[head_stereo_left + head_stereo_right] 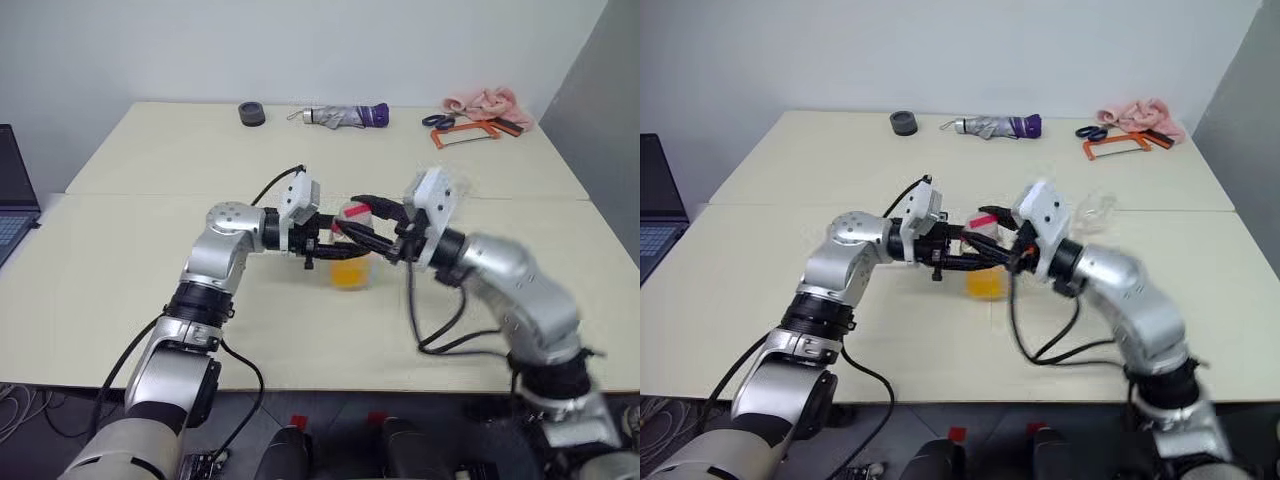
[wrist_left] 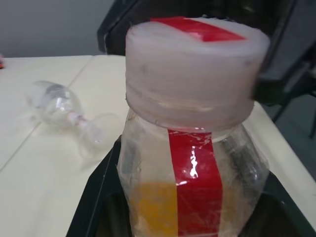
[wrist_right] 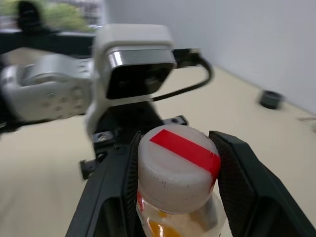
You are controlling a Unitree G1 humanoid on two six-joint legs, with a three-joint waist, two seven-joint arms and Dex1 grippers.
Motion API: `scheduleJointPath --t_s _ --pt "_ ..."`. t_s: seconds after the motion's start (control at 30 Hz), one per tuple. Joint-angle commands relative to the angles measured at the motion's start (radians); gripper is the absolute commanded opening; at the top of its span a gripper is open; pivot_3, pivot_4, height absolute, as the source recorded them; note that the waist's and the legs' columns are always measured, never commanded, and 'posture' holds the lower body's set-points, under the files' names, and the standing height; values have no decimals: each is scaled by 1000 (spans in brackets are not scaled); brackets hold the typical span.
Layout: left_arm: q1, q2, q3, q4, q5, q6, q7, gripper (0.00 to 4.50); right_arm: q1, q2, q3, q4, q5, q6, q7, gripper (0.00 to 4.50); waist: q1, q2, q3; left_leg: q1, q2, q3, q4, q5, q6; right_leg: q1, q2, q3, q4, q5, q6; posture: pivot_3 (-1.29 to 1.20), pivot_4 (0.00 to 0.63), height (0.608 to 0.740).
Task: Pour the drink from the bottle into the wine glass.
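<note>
The bottle (image 1: pixel 350 262) is upright over the middle of the table, its cap (image 3: pixel 175 168) on and crossed by a red strip. The orange drink (image 1: pixel 350 273) fills its lower part. My left gripper (image 1: pixel 335 245) reaches in from the left and is shut on the bottle's body. From the right, my right gripper (image 3: pixel 177 170) has a black finger pressed against each side of the cap. The wine glass (image 2: pixel 64 106) lies on its side on the table behind the bottle, to the right (image 1: pixel 1096 208).
A laptop (image 1: pixel 15 200) sits off the table's left edge. Along the far edge lie a black roll (image 1: pixel 252 113), a folded umbrella (image 1: pixel 345 116), scissors (image 1: pixel 437 121), an orange hand saw (image 1: pixel 465 133) and a pink cloth (image 1: pixel 483 101).
</note>
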Motion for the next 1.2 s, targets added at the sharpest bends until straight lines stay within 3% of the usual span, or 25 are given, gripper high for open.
scheduleJointPath --t_s 0.03,0.17,0.4,0.6,0.8,1.2 --pt "-34 3 5 -38 -21 13 -7 1815 -111 -11 -12 94 99 41 161 1854 -6 0 0 0 0 0 -1 0 0 0 0 0 0 0 0 0 150 740" --pt "-26 -2 15 -55 -28 28 13 1813 -80 -26 -31 77 109 45 168 1854 -5 0 0 -1 1 -1 -1 0 0 -1 0 -1 0 0 0 0 150 740" --pt "6 7 16 -97 -36 53 31 1806 6 -38 -155 -74 137 66 16 4184 -3 0 0 -2 1 -1 0 0 0 -1 -4 1 1 0 0 0 150 740" --pt "0 7 14 -81 -31 46 36 1806 107 -20 -128 -271 72 58 -152 4233 -1 0 0 -2 1 -1 0 0 0 -1 -3 1 1 0 0 0 150 740" --pt "-8 1 9 -64 -26 38 32 1806 117 39 -10 -283 -81 -11 -268 4233 -4 0 0 -1 0 0 0 0 0 -1 -1 1 1 0 0 0 150 740" --pt "-12 -4 10 -47 -21 17 38 1805 139 19 -29 -230 -180 -51 -301 4233 -3 0 0 -1 0 0 0 0 0 -1 -2 1 1 0 0 0 150 740"
